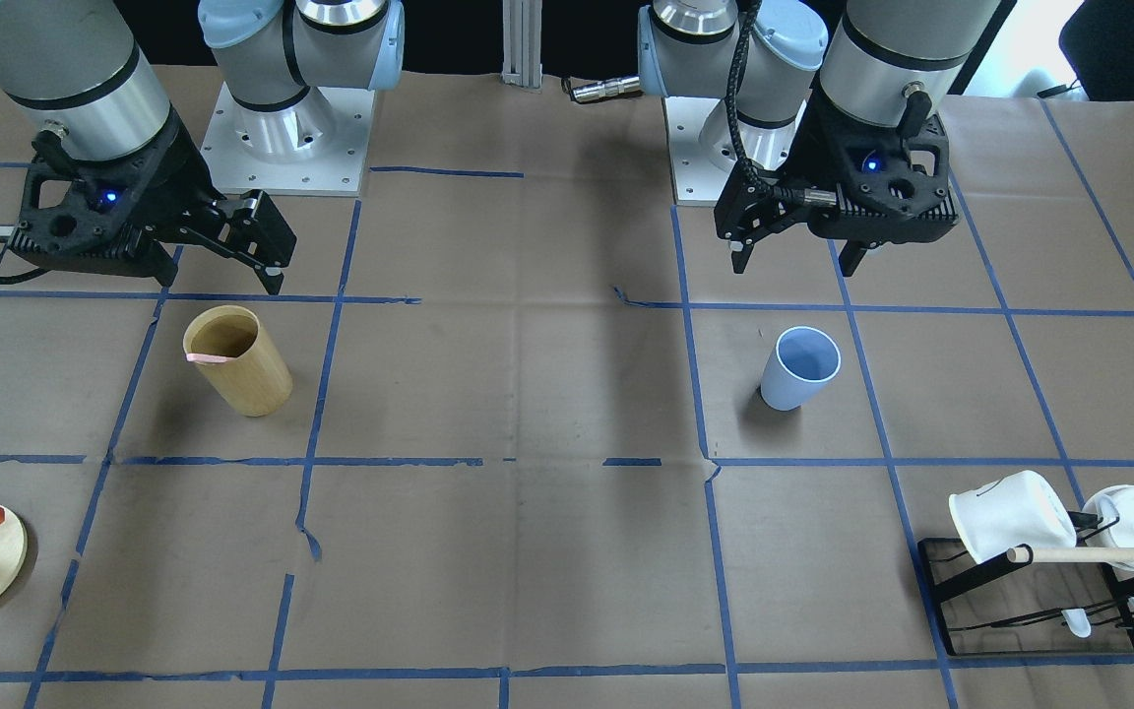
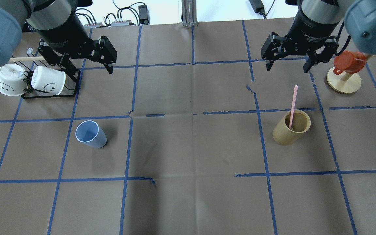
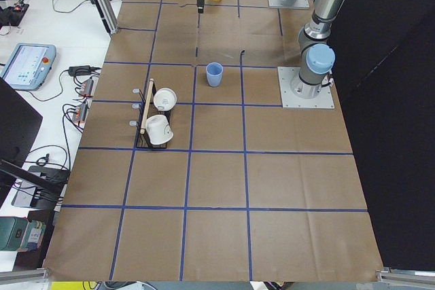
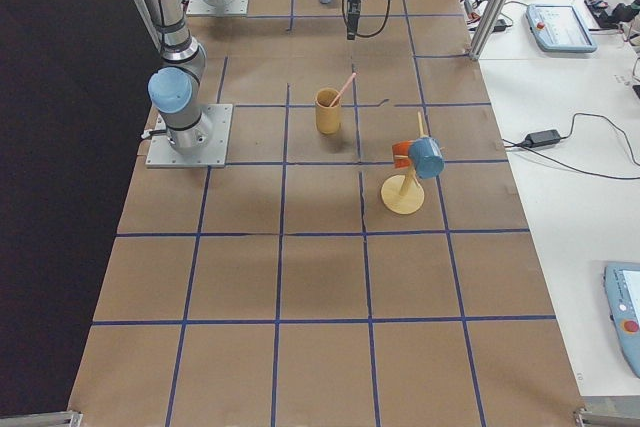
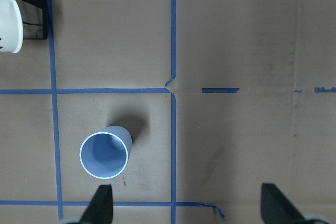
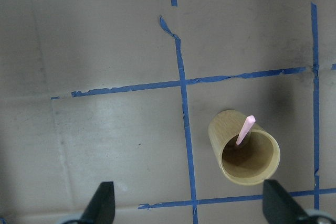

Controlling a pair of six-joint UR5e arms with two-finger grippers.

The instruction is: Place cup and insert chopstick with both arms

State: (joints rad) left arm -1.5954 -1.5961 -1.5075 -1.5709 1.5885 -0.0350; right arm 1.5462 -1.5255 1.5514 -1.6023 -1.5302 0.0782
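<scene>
On the robot's left half of the table (image 2: 191, 147) the cup (image 2: 90, 134) stands upright and alone inside a taped square, mouth up, nothing in it. Task looks not yet started: cup not grasped or placed, chopstick (image 2: 293, 106) not picked, it leans in the bamboo cylinder (image 2: 290, 128) on the right half with its top end sticking out above the rim. Left gripper (image 1: 793, 258) hovers above and behind the cup, fingers spread wide, empty. Right gripper (image 2: 287, 65) hovers beyond the cylinder, also spread wide, empty. Left to do, by my read: grab cup, set it at its spot, pull the chopstick, drop it in the cup. Cup is smooth light-blue plastic, tapered to a narrower base, pale thin rim, blue inside. Chopstick is thin, straight, pale pink, likely light and slippery to pinch. Cylinder is tan wood-look, thick-walled, straight-sided. Table cover is matte brown paper, creased, with a blue tape grid, torn in spots. Off to the sides: white mugs (image 2: 28, 81) on a black wire rack, orange cup (image 2: 348, 62) on a wooden stand.
</scene>
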